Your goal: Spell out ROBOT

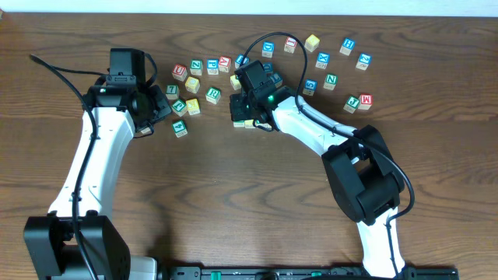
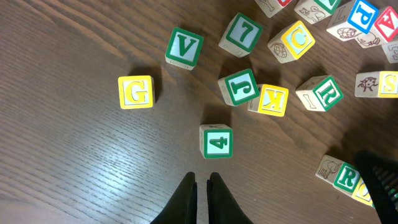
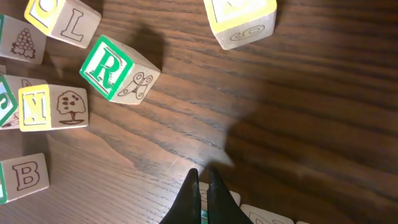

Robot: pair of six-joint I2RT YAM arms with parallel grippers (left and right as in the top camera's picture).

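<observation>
The letter blocks [image 1: 212, 93] lay scattered over the far half of the wooden table [image 1: 233, 210], in one loose cluster between the two arms and a looser spread off to the right arm's side. A row had been started and several blocks sat side by side, so the word was judged already begun: some letters were already placed.

The blocks were small wooden cubes with a coloured frame around a letter or numeral on one face and line drawings on others. In the right wrist view a green R block [image 3: 115, 70] sat tilted on the bare wood, with a plain B block [image 3: 25, 176] lower at the left edge, apart from it. The left wrist view showed the same green R [image 2: 321, 93] beside a yellow K [image 2: 272, 99], and a green 4 [image 2: 216, 141] just ahead of the fingers. No O or T could be read with certainty.

The right gripper [image 3: 203, 193] hovered over the end block of the row, its fingers drawn almost together and holding nothing. The left gripper [image 2: 202, 193] was likewise nearly closed and empty.
</observation>
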